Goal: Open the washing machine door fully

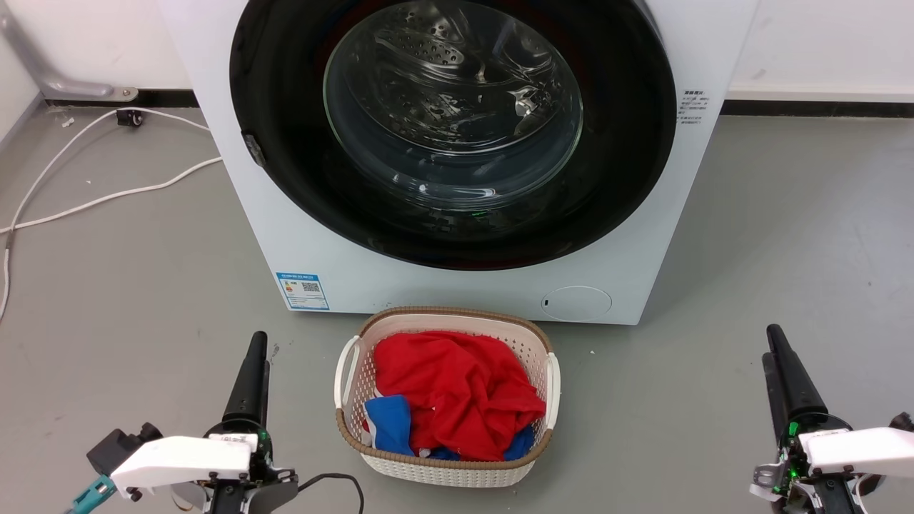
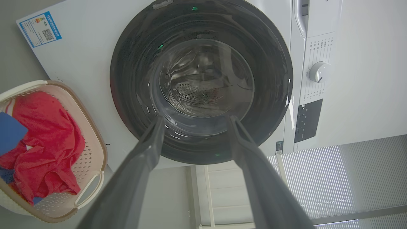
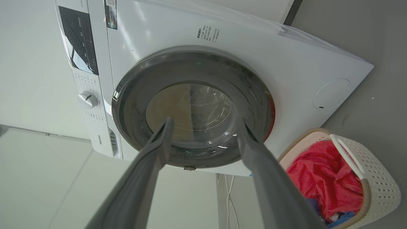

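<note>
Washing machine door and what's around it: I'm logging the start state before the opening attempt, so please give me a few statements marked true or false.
1. The washing machine door is shut against the washing machine. True.
2. A laundry basket stands on the floor in front of the machine. True.
3. The basket is empty. False: it holds red and blue clothes.
4. Both end effectors are shut. False: the left end effector and right end effector are open, holding nothing.

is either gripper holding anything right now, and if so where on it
Nothing is held. The left gripper and right gripper are both open and empty, away from the closed washing machine door.
</note>
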